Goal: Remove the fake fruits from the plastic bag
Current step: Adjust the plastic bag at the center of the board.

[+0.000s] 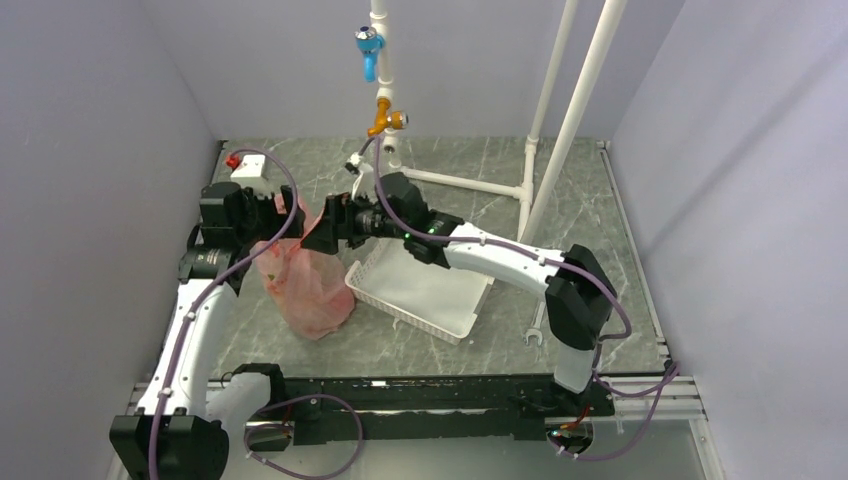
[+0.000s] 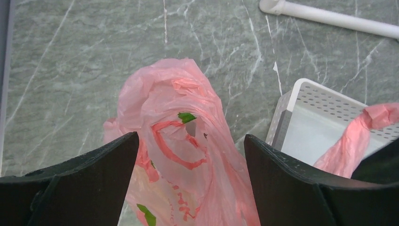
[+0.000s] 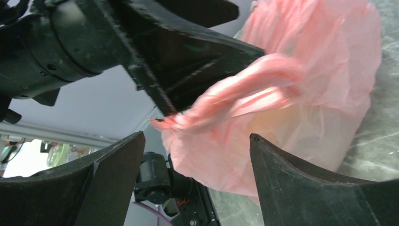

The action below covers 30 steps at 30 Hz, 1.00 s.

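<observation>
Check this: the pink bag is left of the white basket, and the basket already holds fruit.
One error: the plastic bag is left of the white basket, but the basket holds no fruit; the top external view shows its inside bare.

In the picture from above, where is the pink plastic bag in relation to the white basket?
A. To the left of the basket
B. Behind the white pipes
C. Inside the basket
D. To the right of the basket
A: in the top view the pink plastic bag sits to the left of the white basket, outside its rim and in front of the pipes.
</observation>
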### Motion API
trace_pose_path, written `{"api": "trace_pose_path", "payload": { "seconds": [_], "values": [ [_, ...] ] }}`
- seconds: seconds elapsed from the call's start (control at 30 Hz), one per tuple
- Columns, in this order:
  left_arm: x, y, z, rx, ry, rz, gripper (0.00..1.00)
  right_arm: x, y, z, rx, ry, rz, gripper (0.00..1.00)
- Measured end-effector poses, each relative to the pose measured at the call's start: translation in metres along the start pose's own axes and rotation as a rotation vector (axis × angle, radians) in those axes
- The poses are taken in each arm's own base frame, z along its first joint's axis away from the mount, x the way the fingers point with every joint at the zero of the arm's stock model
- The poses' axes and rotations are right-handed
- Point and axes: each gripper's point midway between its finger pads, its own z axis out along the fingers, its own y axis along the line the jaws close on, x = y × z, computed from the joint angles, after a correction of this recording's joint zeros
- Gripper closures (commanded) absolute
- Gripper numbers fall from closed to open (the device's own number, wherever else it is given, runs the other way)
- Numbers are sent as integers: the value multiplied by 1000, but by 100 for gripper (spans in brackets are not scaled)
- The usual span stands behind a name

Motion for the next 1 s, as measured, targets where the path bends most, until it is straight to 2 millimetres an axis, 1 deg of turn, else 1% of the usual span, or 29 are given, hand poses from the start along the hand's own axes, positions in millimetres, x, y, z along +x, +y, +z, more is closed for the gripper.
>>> {"api": "trace_pose_path", "payload": {
  "seconds": [0.03,0.1,0.2,0.3,0.37,0.47,0.53,0.6,0.67,0.73,0.77,0.8,0.83,0.87,1.0],
  "values": [
    [4,0,2,3,5,2,13,3,4,3,5,-3,-3,22],
    [11,1,4,3,20,1,16,10,7,8,44,-15,-8,24],
    [12,1,8,3,26,-3,22,19,6,16,138,-52,-25,25],
    [14,5,13,-3,36,-20,30,24,4,19,198,-91,-58,31],
    [17,9,17,-7,48,-36,40,25,0,19,226,-106,-72,36],
    [19,13,23,1,60,-67,60,23,-6,18,247,-118,-81,40],
    [22,15,28,12,72,-87,68,18,-4,19,237,-136,-90,42],
    [24,15,30,23,85,-103,76,17,-2,22,220,-137,-101,39],
    [26,14,31,36,92,-110,85,17,3,29,186,-128,-114,31],
    [24,13,30,45,84,-110,89,22,7,37,141,-106,-127,21],
    [22,12,29,46,77,-109,90,27,9,40,120,-89,-132,20],
    [20,12,28,48,70,-107,93,31,10,42,102,-73,-133,20],
    [18,11,26,52,59,-103,98,35,12,43,81,-57,-138,22],
    [15,10,25,56,48,-101,100,39,14,45,63,-43,-140,25],
    [6,7,18,68,14,-95,100,44,14,57,40,-18,-150,50]
  ]
}}
